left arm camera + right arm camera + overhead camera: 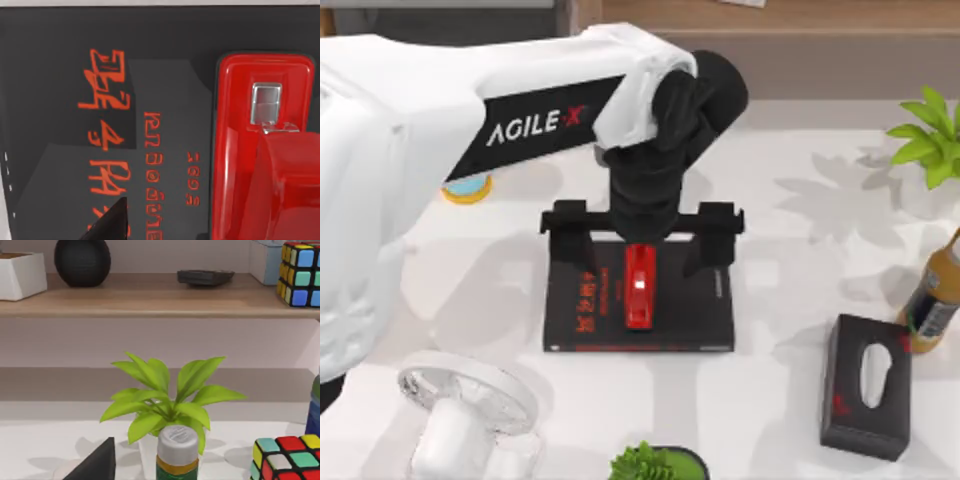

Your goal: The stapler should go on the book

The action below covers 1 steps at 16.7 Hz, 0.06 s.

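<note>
Working across the top view from left to right, I am seeing one white desk fan (460, 400) sitting at the near left of the table (790, 330), then my left arm reaching in over the middle. Its left gripper (640, 240) is hanging directly above the one book (580, 310), with both fingers (567, 235) spread wide to either side and gripping nothing. The one red stapler (639, 287) is lying flat on the book's cover, between those open fingers and touching neither; the left wrist view is showing the stapler (265, 150) resting beside the red lettering (107, 145). Further right, one black tissue box (866, 385) and one bottle (932, 300) are standing near the table's right edge. In the right wrist view I am seeing one leafy plant (165, 400) behind a bottle cap (177, 437), two colour cubes (285, 457), and a dark finger tip (97, 462) of the right gripper, whose opening I cannot tell.
</note>
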Motion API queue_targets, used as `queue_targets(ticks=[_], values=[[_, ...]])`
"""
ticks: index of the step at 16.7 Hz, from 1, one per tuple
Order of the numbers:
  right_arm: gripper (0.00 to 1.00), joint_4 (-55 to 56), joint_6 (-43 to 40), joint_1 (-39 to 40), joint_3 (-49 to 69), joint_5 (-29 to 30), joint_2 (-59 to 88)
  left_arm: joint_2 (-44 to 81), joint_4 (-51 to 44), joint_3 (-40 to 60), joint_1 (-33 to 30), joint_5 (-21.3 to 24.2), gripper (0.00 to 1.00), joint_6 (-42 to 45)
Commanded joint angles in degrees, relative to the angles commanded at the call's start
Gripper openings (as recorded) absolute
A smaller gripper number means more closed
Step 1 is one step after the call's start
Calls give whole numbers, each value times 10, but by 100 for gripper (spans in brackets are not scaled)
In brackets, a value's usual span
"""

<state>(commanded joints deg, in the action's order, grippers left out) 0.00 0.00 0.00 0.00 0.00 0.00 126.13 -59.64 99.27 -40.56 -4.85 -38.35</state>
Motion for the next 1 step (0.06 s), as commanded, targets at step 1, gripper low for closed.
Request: queue_targets(ticks=[1], values=[[100, 0, 0, 0, 0, 0, 0, 0, 0, 0, 0, 0, 100, 0]])
